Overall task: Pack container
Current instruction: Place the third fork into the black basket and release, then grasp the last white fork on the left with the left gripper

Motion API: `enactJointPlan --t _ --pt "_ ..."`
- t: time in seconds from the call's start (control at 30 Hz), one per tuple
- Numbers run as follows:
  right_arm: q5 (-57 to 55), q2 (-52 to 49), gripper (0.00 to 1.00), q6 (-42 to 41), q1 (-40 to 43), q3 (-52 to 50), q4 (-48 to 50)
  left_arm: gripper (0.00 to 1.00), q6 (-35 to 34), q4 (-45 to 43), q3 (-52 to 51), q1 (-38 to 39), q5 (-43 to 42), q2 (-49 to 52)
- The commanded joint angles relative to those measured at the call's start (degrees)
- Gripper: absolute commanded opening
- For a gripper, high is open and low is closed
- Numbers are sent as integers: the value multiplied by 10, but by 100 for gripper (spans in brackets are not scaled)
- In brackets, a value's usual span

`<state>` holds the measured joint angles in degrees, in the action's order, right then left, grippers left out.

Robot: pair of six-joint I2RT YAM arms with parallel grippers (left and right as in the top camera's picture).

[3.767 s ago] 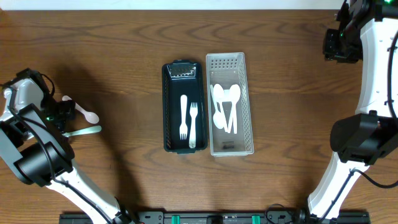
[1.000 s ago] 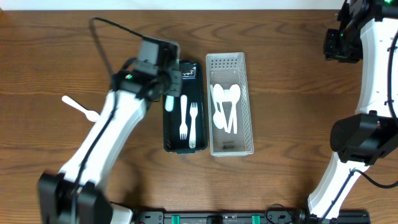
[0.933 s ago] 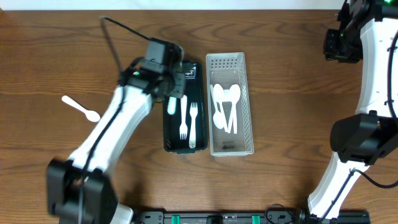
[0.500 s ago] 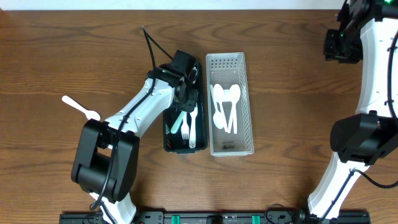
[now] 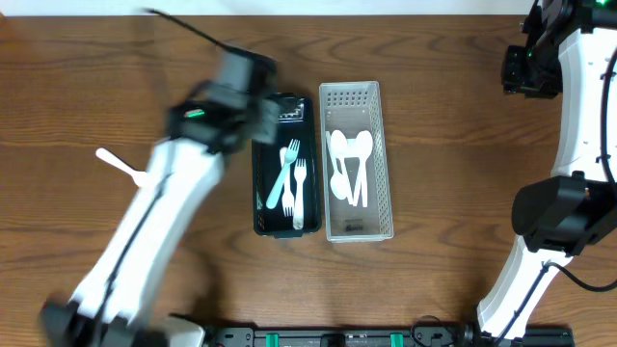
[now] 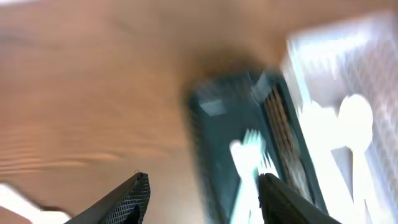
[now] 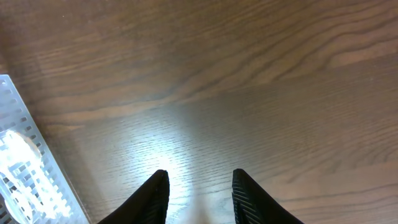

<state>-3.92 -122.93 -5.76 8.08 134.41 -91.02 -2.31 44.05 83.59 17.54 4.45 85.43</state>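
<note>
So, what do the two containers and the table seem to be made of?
The white basket: probably translucent plastic, with perforated walls. The dark green tray: likely opaque plastic, with a slightly glossy rim. The table: wood or wood-look laminate, with visible grain and a light sheen.

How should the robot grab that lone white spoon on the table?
Probably the white spoon is best taken mid-handle, straight down from above, fingers straddling its width. It lies flat and diagonal on the table, so only the handle's thin edges offer grip.
</note>
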Motion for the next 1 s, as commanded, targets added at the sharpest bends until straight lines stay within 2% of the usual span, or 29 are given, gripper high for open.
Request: enactJointPlan --t 0.0,0.2,0.37,0.47,0.57,0.7,0.97 --pt "-6 17 36 7 -1 10 -1 59 -42 5 6 -99 38 -45" --pt "-6 17 37 7 -1 10 -1 65 -172 29 6 -305 28 -8" --pt "-6 17 37 7 -1 10 -1 66 -238 53 5 -400 -10 94" --pt "-6 17 37 7 -1 10 -1 67 -264 61 5 -426 -30 166" --pt "-6 17 37 7 -1 10 -1 68 -263 57 5 -436 -76 234" --pt "-6 17 37 5 -1 10 -3 67 -263 45 5 -434 -83 300" --pt "-5 17 37 -4 -2 10 -9 66 -263 28 5 -435 -83 348"
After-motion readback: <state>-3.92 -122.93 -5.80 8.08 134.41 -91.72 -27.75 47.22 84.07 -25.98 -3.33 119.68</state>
